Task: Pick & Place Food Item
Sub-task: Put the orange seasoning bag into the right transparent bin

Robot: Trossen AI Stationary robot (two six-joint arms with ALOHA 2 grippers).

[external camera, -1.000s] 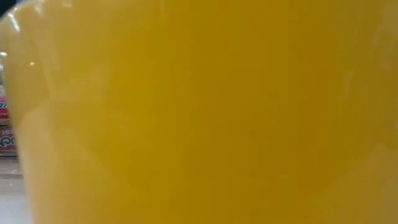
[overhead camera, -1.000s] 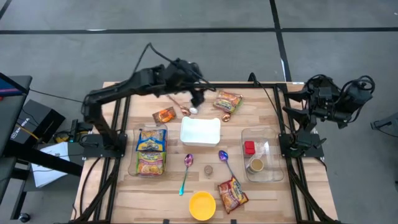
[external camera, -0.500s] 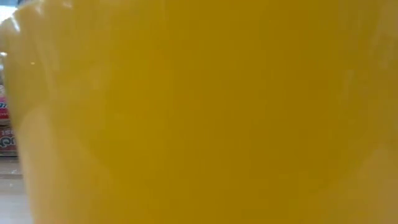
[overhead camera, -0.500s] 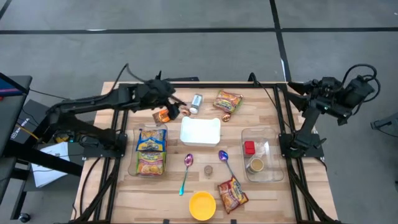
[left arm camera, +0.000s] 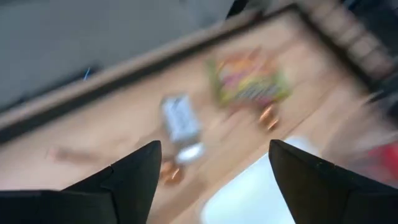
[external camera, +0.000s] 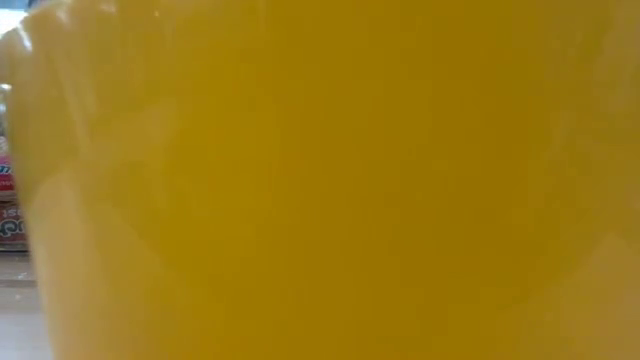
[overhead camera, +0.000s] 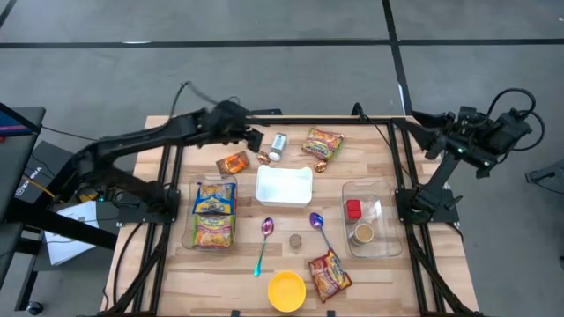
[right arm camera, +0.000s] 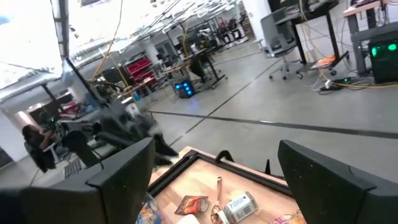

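Note:
A small white bottle (overhead camera: 279, 143) lies on its side on the table near the far edge; it also shows in the left wrist view (left arm camera: 180, 123). My left gripper (overhead camera: 254, 139) is open and empty just left of it, well above the table. An orange snack packet (overhead camera: 323, 143) lies right of the bottle, and a smaller orange packet (overhead camera: 233, 163) lies left of a white container (overhead camera: 284, 186). My right gripper (overhead camera: 425, 130) is open and empty, raised over the table's far right corner.
Noodle packs (overhead camera: 214, 214) lie at the left. A clear container (overhead camera: 368, 217) with a red item stands at the right. Two spoons (overhead camera: 264, 242), another packet (overhead camera: 329, 275) and a yellow bowl (overhead camera: 286, 291) lie near the front. The bowl (external camera: 320, 180) fills the low view.
My left gripper has drawn back from over the white bottle toward the table's left edge, then edged back toward the far edge. The bottle now lies uncovered on the table. My right arm has changed pose at the right edge, and its gripper now points over the table.

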